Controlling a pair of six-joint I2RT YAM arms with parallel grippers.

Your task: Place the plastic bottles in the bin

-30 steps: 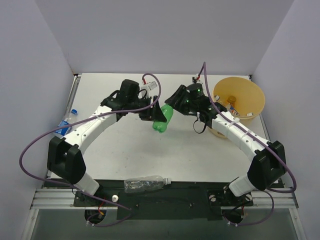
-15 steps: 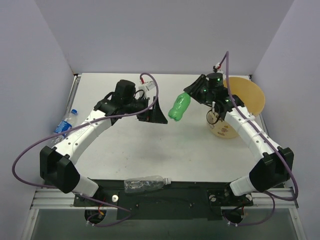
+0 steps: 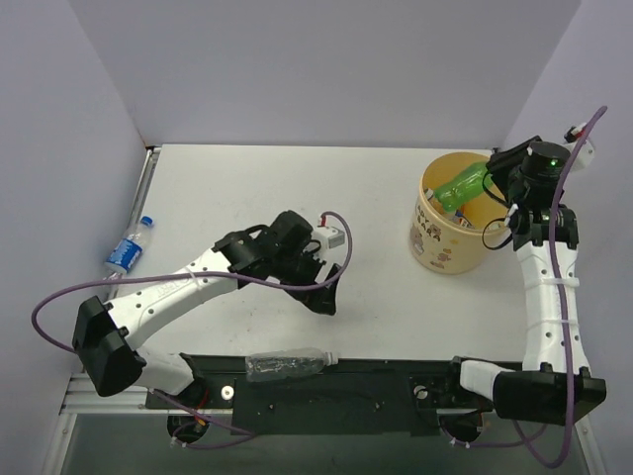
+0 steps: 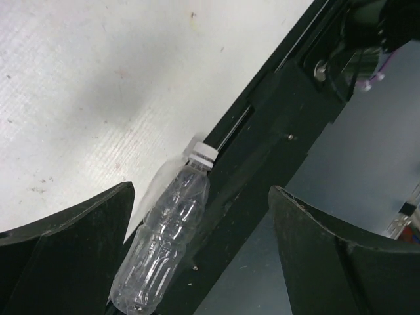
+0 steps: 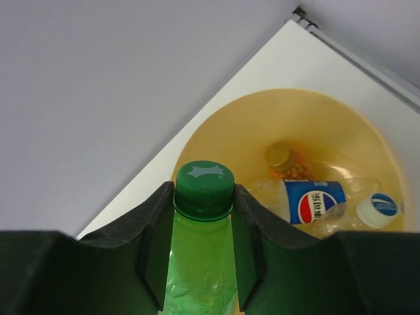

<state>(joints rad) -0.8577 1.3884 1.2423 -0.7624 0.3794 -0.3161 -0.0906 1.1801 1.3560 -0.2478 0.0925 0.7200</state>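
Note:
My right gripper [image 5: 203, 197] is shut on the neck of a green bottle [image 5: 201, 262] just below its cap. It holds the bottle tilted over the open tan bin [image 3: 427, 237], where the green bottle [image 3: 461, 187] and the right gripper [image 3: 486, 177] cross the rim. Inside the bin [image 5: 216, 125] lie a Pepsi-labelled bottle [image 5: 314, 202] and a small orange bottle [image 5: 283, 159]. My left gripper [image 3: 328, 294] stands open and empty above the table's near middle. A clear bottle [image 4: 164, 252] lies on its side below the left gripper [image 4: 202, 190].
The clear bottle [image 3: 287, 364] rests along the black base rail at the near edge. Another blue-capped Pepsi bottle [image 3: 127, 247] lies past the table's left edge by the wall. Grey walls enclose the table on three sides.
The right arm took the green bottle from the left gripper at mid-table and swung it right, over the bin. The left gripper opened and drew back toward the near edge.

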